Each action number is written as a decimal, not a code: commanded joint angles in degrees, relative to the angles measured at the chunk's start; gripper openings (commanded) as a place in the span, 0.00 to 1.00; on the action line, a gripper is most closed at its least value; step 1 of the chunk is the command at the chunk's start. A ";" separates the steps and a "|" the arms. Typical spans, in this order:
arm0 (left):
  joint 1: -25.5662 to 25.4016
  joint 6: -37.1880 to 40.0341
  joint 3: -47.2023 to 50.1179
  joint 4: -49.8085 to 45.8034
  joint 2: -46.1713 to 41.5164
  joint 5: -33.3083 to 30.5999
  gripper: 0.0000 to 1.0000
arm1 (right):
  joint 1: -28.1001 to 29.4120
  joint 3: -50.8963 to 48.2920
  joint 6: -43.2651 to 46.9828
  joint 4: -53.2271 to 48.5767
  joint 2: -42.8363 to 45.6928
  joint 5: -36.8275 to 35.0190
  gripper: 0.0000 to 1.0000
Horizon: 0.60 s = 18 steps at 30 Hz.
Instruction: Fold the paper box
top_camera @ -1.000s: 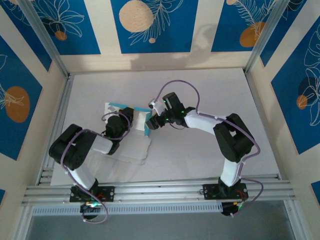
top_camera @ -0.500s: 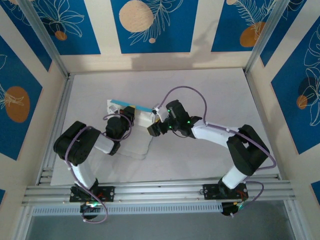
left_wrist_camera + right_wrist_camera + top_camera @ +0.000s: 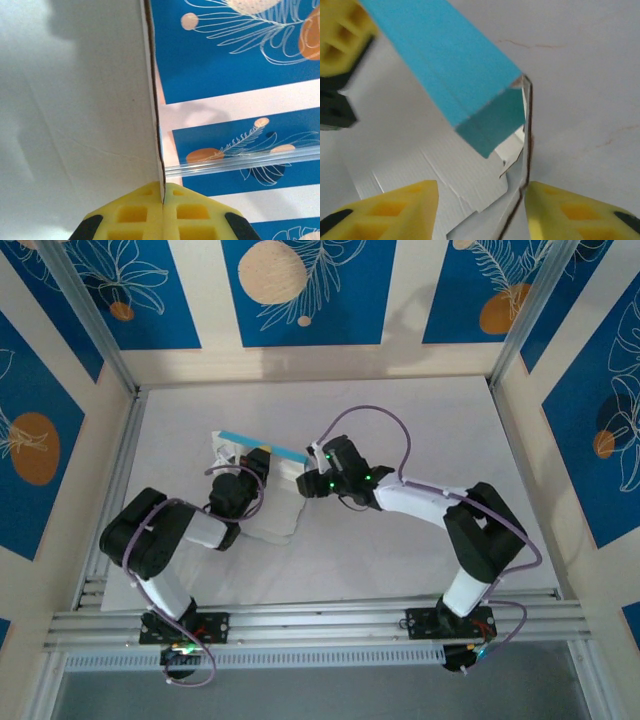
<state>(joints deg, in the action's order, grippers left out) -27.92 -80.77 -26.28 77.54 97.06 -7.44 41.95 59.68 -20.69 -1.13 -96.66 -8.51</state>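
The paper box [image 3: 268,512] lies partly folded left of the table's middle, white inside, with a light-blue wall [image 3: 258,448] raised along its far side. My left gripper [image 3: 256,466] is shut on the thin edge of a white panel [image 3: 75,100], the card pinched between its yellow fingertips [image 3: 145,215]. My right gripper [image 3: 312,478] is at the box's right end. In the right wrist view it [image 3: 482,210] stands open astride white flaps [image 3: 470,185], below the light-blue wall [image 3: 455,70]. Its right finger [image 3: 570,212] touches an upright card edge [image 3: 526,150].
The white table [image 3: 420,420] is walled by blue-and-cream patterned panels [image 3: 300,290]. An aluminium rail [image 3: 320,620] runs along the near edge by the arm bases. The left gripper's yellow finger [image 3: 340,35] shows at the top left of the right wrist view.
The right gripper stayed at the box's right end with its jaws narrower. The blue wall now stands along the far side. The left gripper stays shut.
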 commanded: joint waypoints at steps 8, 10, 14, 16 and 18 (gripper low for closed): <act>-1.83 4.04 0.11 3.08 -2.32 -2.40 0.00 | 2.54 6.93 -4.28 -10.01 -5.21 -15.61 0.26; -2.15 4.05 0.41 3.13 -2.31 -2.72 0.00 | 2.07 8.08 -5.69 -11.35 -5.51 -17.83 0.21; -3.44 4.27 1.37 3.06 -2.61 -4.86 0.00 | 1.12 12.34 -7.76 -15.04 -7.21 -19.84 0.11; -4.07 4.18 2.05 3.13 -2.73 -5.89 0.00 | 0.94 14.26 -8.69 -16.24 -8.28 -19.50 0.10; -4.81 4.68 2.70 3.03 -3.08 -7.26 0.00 | 0.92 15.41 -9.21 -16.42 -8.97 -19.23 0.09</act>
<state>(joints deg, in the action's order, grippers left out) -31.03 -77.76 -25.26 78.67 95.22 -12.67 43.27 72.66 -27.38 -16.10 -104.38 -25.58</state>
